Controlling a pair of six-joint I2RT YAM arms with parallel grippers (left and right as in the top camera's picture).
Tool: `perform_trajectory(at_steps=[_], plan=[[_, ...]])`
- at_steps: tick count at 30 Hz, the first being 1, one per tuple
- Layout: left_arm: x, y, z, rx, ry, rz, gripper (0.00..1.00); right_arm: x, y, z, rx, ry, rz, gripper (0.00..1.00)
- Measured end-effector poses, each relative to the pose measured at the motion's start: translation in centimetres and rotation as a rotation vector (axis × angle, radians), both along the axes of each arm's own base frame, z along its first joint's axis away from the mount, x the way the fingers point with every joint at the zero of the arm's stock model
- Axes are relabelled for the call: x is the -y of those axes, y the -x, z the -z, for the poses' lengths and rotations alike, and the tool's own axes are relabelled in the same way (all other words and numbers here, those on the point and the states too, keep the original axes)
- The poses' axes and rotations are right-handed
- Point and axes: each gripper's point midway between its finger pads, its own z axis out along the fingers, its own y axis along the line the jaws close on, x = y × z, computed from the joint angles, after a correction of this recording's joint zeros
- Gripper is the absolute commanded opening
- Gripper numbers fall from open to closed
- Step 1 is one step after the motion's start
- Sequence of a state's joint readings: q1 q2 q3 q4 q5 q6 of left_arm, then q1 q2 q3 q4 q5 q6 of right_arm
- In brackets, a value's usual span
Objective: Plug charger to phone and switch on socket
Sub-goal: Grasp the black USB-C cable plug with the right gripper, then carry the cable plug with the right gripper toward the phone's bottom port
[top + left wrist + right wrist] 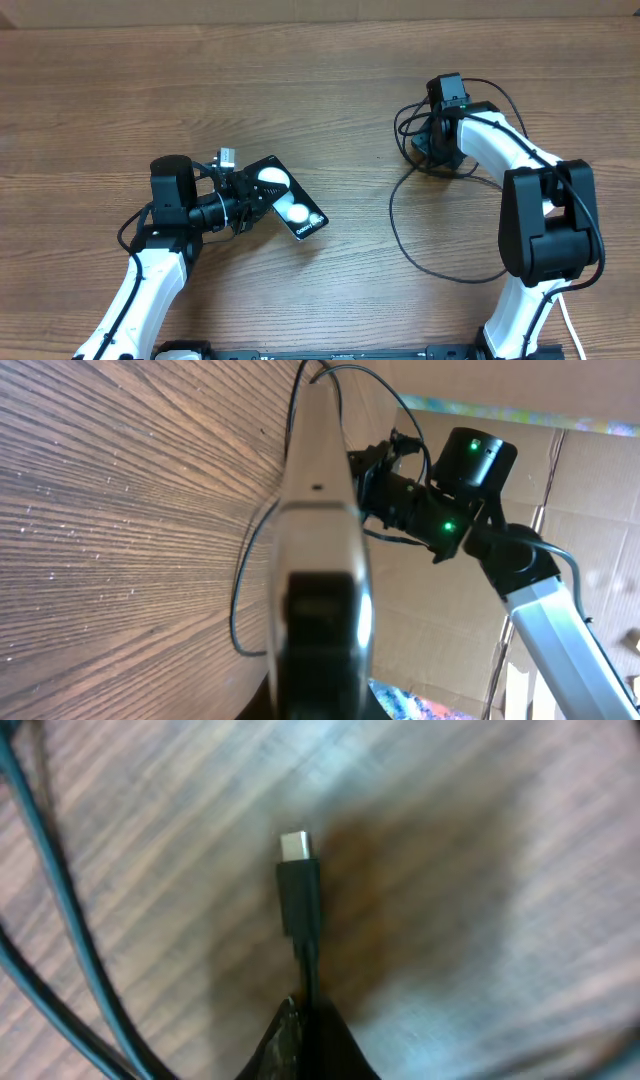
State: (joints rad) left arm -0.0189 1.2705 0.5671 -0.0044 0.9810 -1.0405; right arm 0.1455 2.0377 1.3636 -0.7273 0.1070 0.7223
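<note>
Two task items, both in hand.

Item 1, phone (288, 200): a rigid flat slab with a glossy black back carrying two white round patches, and a rounded silvery edge. It sits left of centre over the wood-grain surface (300, 80), clamped at one end by the left pincer (247, 203). It does not touch the surface. Judged light but slick and breakable; hold it by the long edges and leave the port end free.

Item 2, charger cable (400, 235): thin, black and limp, looped loosely at the right. Its USB-C plug (298, 885) is a short stiff black moulding with a bright metal tip. The right pincer (437, 152) is closed on the cable just behind the plug, which juts forward over the surface. Judged featherweight; the cord will flex, so grip close to the moulding for a straight push.
</note>
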Motion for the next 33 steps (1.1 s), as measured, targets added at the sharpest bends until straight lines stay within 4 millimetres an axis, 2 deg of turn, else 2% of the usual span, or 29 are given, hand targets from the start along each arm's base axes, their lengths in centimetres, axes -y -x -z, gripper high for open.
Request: perform_trajectory(at_steps=[2, 5, 8, 12, 13, 16, 19, 22, 25, 28, 33], plan=[[0.0, 0.0, 0.0, 0.004, -0.002, 0.002, 0.04, 0.0, 0.4, -0.5, -0.029, 0.006, -0.019, 0.04], [0.0, 0.0, 0.0, 0.012, -0.006, 0.006, 0.04, -0.1, -0.3, -2.6, -0.03, 0.014, -0.062, 0.04], [0.0, -0.1, -0.1, 0.033, -0.012, 0.011, 0.04, -0.7, -1.0, -6.5, 0.002, -0.006, -0.125, 0.04], [-0.2, -0.9, -1.1, 0.122, -0.014, 0.012, 0.04, -2.8, 0.3, -12.3, 0.05, -0.116, -0.237, 0.04], [-0.5, -1.3, -1.5, 0.148, -0.01, 0.01, 0.04, -3.5, 1.3, -13.9, 0.054, -0.157, -0.275, 0.04], [-1.5, -2.0, -1.7, 0.17, 0.007, -0.008, 0.04, -5.4, 4.9, -17.1, 0.032, -0.265, -0.39, 0.04], [-3.0, -3.2, -1.5, 0.178, 0.035, -0.023, 0.04, -7.5, 8.6, -18.8, -0.015, -0.35, -0.527, 0.04], [-3.7, -4.5, -1.8, 0.189, 0.069, -0.006, 0.04, -10.4, 12.2, -19.2, -0.089, -0.395, -0.691, 0.04], [-3.4, -5.7, -2.8, 0.206, 0.113, 0.053, 0.04, -13.8, 15.7, -19.3, -0.16, -0.412, -0.868, 0.04], [-3.1, -6.6, -4.1, 0.233, 0.158, 0.121, 0.04, -16.8, 18.6, -19.4, -0.2, -0.416, -1.012, 0.04], [-2.9, -7.3, -5.6, 0.261, 0.204, 0.195, 0.04, -21.0, 22.3, -19.4, -0.206, -0.403, -1.213, 0.04]])
